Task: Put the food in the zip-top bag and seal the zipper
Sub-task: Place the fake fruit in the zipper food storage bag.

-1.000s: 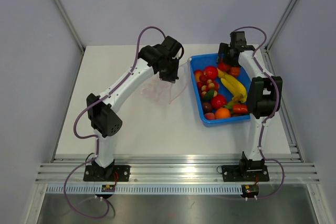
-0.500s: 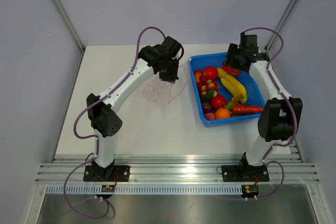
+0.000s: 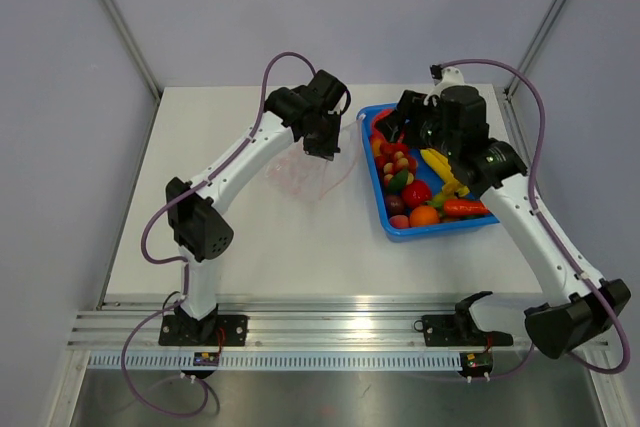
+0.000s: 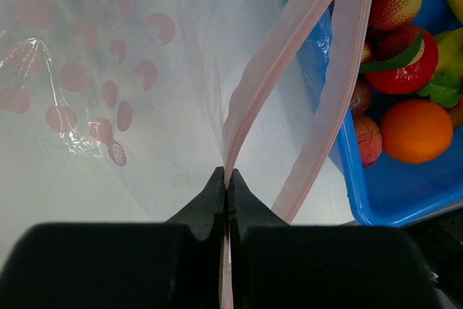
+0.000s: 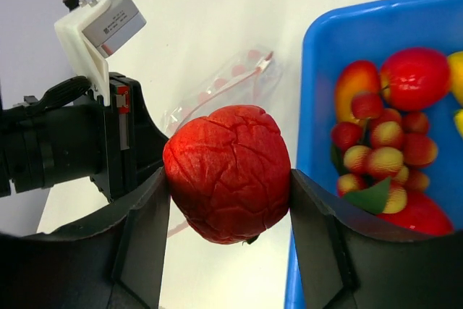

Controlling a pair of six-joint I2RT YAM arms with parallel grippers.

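Left gripper [image 4: 226,192] pinched shut on the pink zipper strip [image 4: 278,70] of the clear, pink-dotted plastic bag [image 3: 298,173], left of the blue plastic tray [image 3: 440,230]; right gripper [image 5: 229,186] clamps a wrinkled red toy fruit [image 5: 224,153]. The slack, barely parted bag may deflect it.

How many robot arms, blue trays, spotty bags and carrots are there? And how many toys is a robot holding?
Robot arms: 2 (left arm, right arm)
Blue tray: 1
Spotty bag: 1
Carrot: 1
Red toy fruit, being held: 1
Total: 6
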